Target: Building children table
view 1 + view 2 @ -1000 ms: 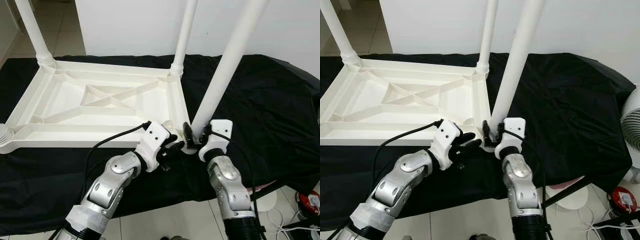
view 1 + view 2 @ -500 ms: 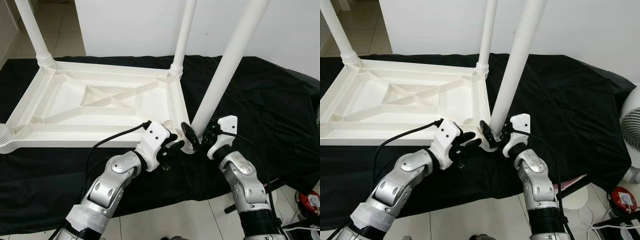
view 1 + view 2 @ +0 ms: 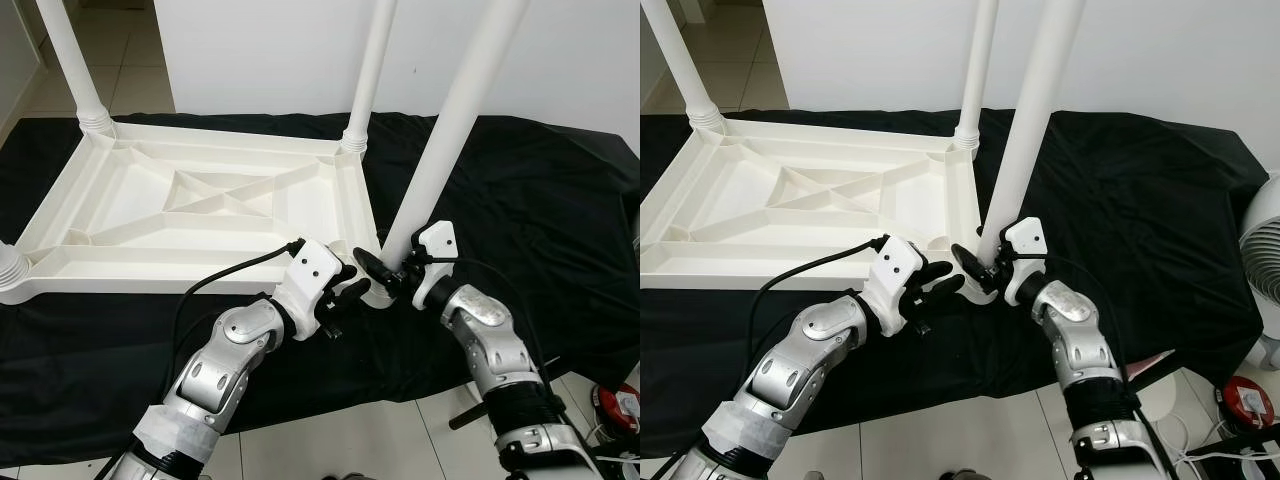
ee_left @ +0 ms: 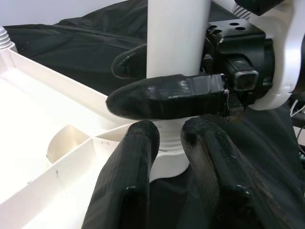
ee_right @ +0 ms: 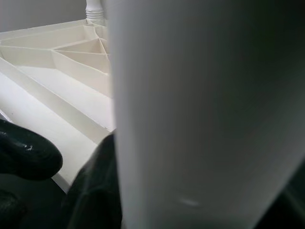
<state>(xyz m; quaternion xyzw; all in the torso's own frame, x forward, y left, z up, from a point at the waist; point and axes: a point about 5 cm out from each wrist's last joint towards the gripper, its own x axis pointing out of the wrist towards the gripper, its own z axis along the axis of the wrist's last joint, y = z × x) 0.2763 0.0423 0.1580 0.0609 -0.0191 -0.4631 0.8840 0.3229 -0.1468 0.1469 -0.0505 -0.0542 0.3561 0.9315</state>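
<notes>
While our right gripper [image 3: 385, 276] clamps the base of the near leg [image 3: 447, 130], we are seating that leg into the near right corner socket [image 4: 167, 157] of the upturned tabletop [image 3: 200, 205]. From the left wrist view, one black right finger [image 4: 167, 98] lies across the front of the leg and the other wraps behind it, so we call it closed on the leg. Our left gripper [image 3: 340, 295] sits just beside, its two fingers slightly parted and pointing at the socket collar; we cannot see it holding anything, so it reads as open and bracing near the corner.

To do this well, we judge the leg should stay upright over the socket while we twist or push, the left steadying the tabletop so it does not slide on the black cloth [image 3: 540, 200].

Farther off, two more legs already stand in their far sockets: far right leg [image 3: 372, 60], far left leg [image 3: 72, 60]. The ribbed foot of another leg shows at the near left corner.
</notes>
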